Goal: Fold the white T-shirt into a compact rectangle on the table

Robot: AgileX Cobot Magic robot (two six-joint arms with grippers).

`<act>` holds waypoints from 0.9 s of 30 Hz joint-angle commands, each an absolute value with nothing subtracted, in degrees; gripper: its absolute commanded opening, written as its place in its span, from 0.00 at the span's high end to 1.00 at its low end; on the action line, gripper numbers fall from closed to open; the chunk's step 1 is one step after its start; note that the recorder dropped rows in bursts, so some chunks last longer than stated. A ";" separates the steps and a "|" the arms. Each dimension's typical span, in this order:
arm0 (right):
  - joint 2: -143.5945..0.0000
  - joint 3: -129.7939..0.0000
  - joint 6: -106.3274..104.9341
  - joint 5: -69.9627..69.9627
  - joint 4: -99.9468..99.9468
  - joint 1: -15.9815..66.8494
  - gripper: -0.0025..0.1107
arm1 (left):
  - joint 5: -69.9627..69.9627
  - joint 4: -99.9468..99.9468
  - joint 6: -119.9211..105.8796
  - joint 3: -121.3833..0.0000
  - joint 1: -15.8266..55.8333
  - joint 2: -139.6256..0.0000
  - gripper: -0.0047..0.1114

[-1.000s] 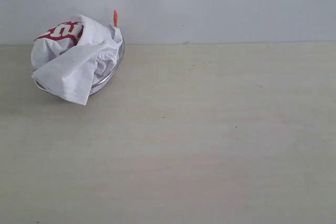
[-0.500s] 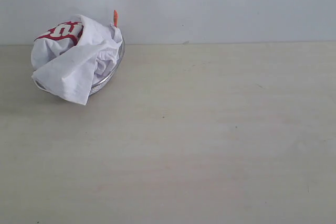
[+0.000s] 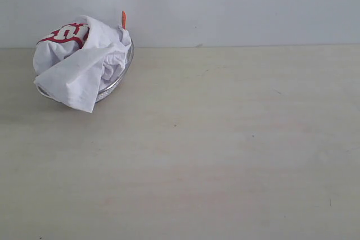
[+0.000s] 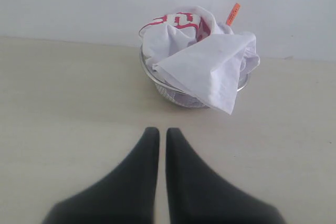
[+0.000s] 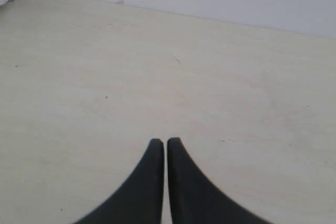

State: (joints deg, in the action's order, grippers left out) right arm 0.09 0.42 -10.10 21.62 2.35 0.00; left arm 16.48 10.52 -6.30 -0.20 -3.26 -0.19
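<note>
Both clenched, empty: left gripper (image 4: 158, 132), right gripper (image 5: 166, 142) | white T-shirt (image 4: 205, 69) crumpled in basket (image 4: 170, 92) | red lettering (image 4: 178, 20) illegible

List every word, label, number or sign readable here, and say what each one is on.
Red lettering on the white T-shirt: crumpled, only parts of letters show, no word readable.
Orange tag sticking up from the shirt: dark marks, too small to read.
Wire basket, table: no text seen.
</note>
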 commanded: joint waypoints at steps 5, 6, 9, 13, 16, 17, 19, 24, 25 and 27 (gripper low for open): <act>0.00 0.00 -10.16 21.34 2.45 0.04 0.98 | 17.45 15.63 -7.20 -5.10 -3.38 0.00 0.92; 0.00 0.00 -10.16 21.34 2.45 0.04 0.98 | 17.45 15.63 -7.20 -6.51 -3.38 0.00 0.92; 0.00 0.00 -10.16 21.34 2.45 0.04 0.98 | 18.15 15.63 -7.20 -12.14 -3.38 0.00 0.92; 0.00 0.00 -10.16 21.34 2.45 0.04 0.98 | 21.66 15.63 -7.20 -18.18 -3.38 0.00 0.92; 0.00 0.00 -10.16 21.34 2.45 0.04 0.98 | 20.46 15.63 -7.20 -20.49 -3.38 0.00 0.92; 0.00 0.00 -10.16 21.34 2.45 0.04 0.98 | 18.58 15.63 -7.20 -20.76 -3.38 0.00 0.92; 0.00 0.00 -10.16 21.34 2.45 0.04 0.98 | 15.70 16.84 -7.20 -20.76 -3.38 0.00 0.92; 0.00 0.00 -10.16 21.34 2.45 0.04 0.98 | 13.08 26.40 -6.78 -20.87 -3.38 0.00 0.92; 0.00 0.00 -10.16 21.34 2.45 0.04 0.98 | 13.47 26.54 -6.78 -20.87 -3.38 0.00 0.92; 0.00 0.00 -10.16 21.34 2.45 0.04 0.98 | 14.71 26.54 -6.78 -20.75 -3.38 0.00 0.92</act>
State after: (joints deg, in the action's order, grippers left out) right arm 0.09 0.42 -10.10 21.62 2.35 0.00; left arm 14.22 24.82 -6.97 -20.46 -3.26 -0.05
